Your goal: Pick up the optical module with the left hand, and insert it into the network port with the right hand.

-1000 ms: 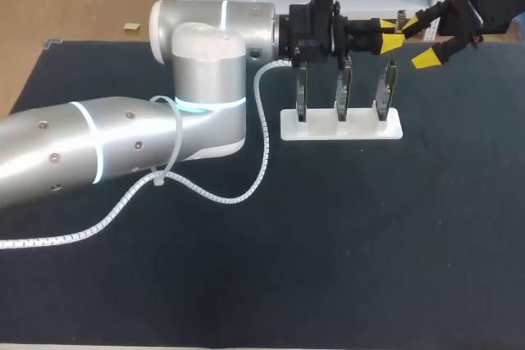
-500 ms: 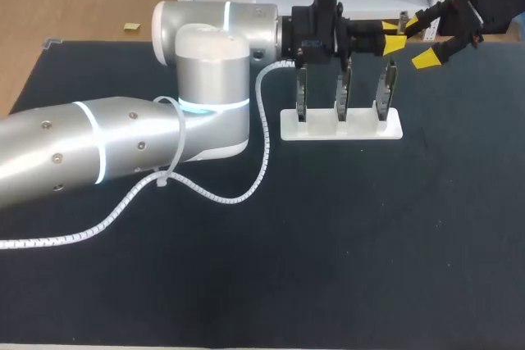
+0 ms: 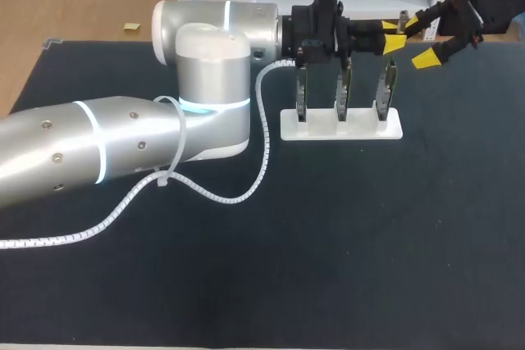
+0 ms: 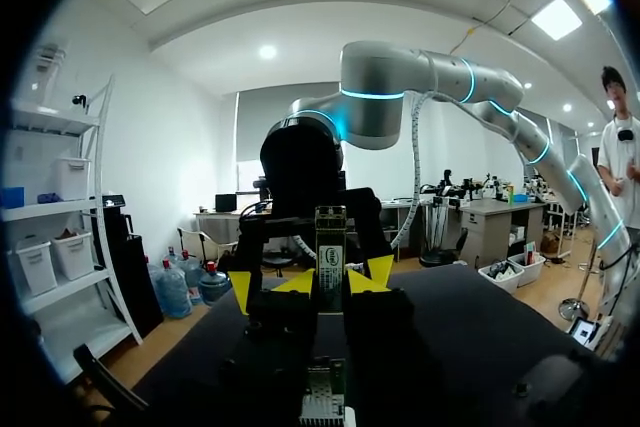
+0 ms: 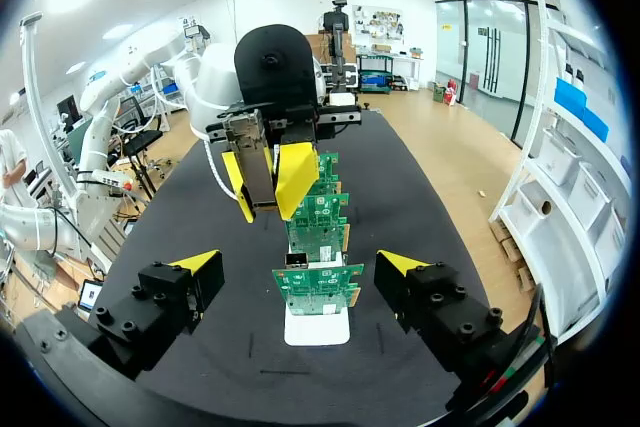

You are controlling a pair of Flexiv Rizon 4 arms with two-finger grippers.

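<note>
White rack point(image 3: 340, 130) on surface point(image 3: 369, 227) holds three boards point(image 3: 340, 92) upright | your left pincer point(image 4: 318, 282) pinches optical module point(image 4: 329, 247), plain in wrist views, unclear from head view | right pincer point(image 5: 300, 265) spread.

Your slim silver optical module point(image 5: 256, 162) stands upright in the jaws of the left gripper point(image 4: 312, 287) (small metal network port point(image 5: 296, 260), on green board point(image 5: 320, 292), ahead of right gripper point(image 5: 300, 263)).

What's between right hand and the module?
Right wrist view: the board row on its stand. The nearest board sits between the open right hand's fingers; the module is beyond, over the row.
</note>
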